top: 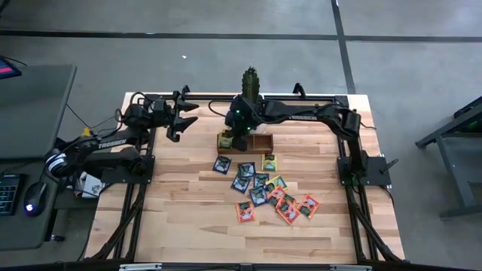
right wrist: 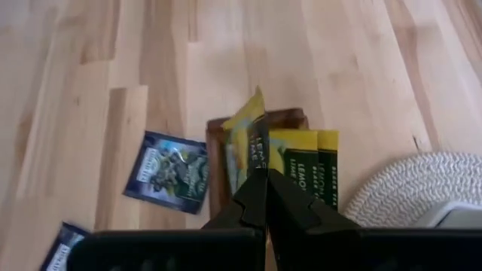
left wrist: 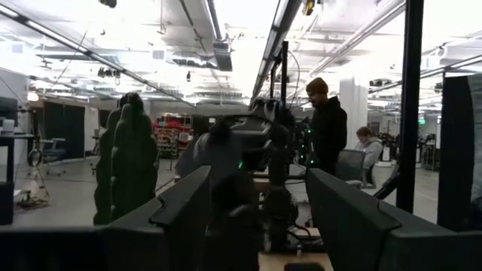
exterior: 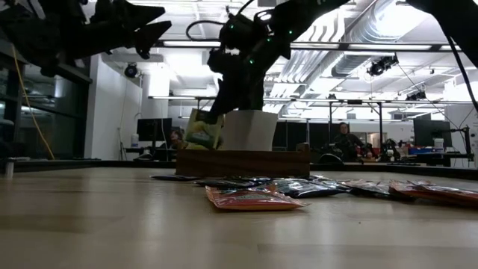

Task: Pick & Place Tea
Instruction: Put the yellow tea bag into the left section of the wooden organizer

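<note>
1. Pale wooden bench [top: 188, 218] made of light planks fills the overhead view, with two dark robot arms reaching in from its left and right sides
2. Right arm stretches across the far part of the bench to the wooden tray [top: 252, 142], a brown box with compartments that sits just in front of a potted cactus [top: 250, 78]
3. Left arm waits near the far left corner of the bench, lifted clear of the surface; the left end effector [top: 183, 114] has its two fingers spread wide and holds nothing
4. Right end effector [right wrist: 265, 177] hangs over the left end of the tray, fingers pressed together and pinching the top edge of a yellow-green sachet [right wrist: 245, 139]; the low view shows that sachet tilted, with its lower part down at the tray's end compartment
5. Two more yellow-green sachets [right wrist: 305, 162] stand on edge in the tray just beside the pinched one
6. Loose sachets [top: 267, 194], dark blue, yellow-green and orange-red, lie flat in a scattered cluster on the bench in front of the tray, some overlapping
7. One dark blue sachet [right wrist: 167, 175] lies alone just beside the tray's left end
</note>
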